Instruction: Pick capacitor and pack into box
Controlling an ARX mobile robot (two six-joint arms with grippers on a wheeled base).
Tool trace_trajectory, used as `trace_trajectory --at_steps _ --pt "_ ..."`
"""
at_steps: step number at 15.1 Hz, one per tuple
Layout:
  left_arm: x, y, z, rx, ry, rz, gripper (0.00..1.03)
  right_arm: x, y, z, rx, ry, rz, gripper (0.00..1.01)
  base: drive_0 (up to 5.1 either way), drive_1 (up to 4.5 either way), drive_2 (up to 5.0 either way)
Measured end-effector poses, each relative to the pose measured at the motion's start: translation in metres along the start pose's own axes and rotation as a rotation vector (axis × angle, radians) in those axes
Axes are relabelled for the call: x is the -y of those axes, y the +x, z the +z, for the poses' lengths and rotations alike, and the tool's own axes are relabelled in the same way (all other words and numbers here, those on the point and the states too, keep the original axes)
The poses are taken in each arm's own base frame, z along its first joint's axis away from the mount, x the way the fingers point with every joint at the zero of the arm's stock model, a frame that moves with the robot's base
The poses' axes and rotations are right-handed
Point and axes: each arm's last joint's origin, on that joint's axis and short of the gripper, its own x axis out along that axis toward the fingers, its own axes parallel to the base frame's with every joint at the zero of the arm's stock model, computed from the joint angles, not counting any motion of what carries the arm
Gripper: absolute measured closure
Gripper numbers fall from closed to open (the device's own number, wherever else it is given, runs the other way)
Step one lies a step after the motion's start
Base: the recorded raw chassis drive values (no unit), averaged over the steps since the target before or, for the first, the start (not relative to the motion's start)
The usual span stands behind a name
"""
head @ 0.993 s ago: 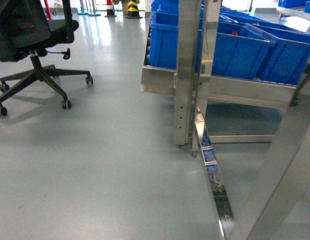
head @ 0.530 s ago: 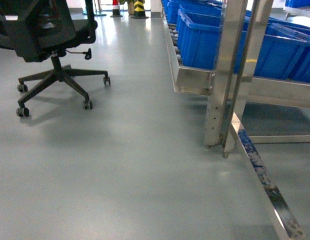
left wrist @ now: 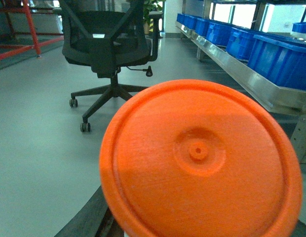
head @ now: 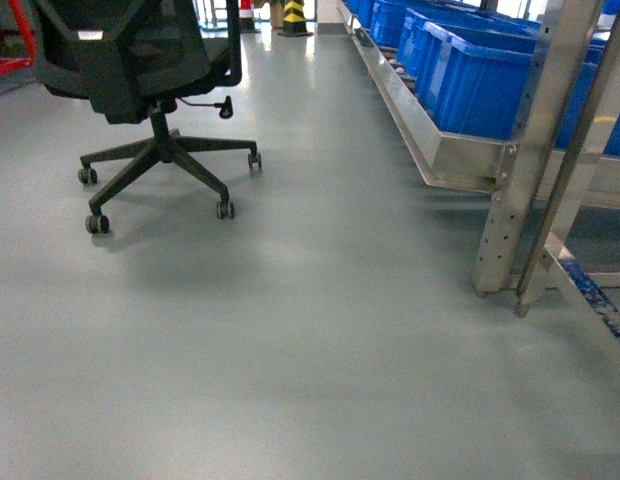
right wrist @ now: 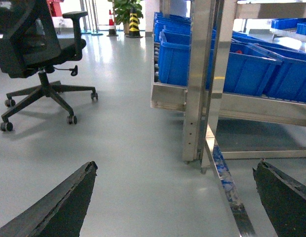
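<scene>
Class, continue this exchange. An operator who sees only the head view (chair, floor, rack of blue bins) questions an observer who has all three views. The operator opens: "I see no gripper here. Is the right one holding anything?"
Observer: No. In the right wrist view the right gripper is open, with only floor between its dark fingers.
Operator: And the left?
Observer: An orange disc fills most of the left wrist view, close to the camera. The left gripper holds it.
Operator: Is the box in sight anywhere?
Observer: No. The wrist views show the chair and the bins from other angles.
</scene>
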Motion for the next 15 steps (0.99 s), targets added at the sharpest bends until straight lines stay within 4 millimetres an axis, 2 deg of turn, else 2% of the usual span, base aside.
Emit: trace_trajectory --at_steps 15 --pt "0.0 0.0 -0.0001 -0.001 0.0 0.0 0.59 0.0 0.0 -0.0002 -0.002 0.0 0.0 0.03 -5.0 2.44 2.4"
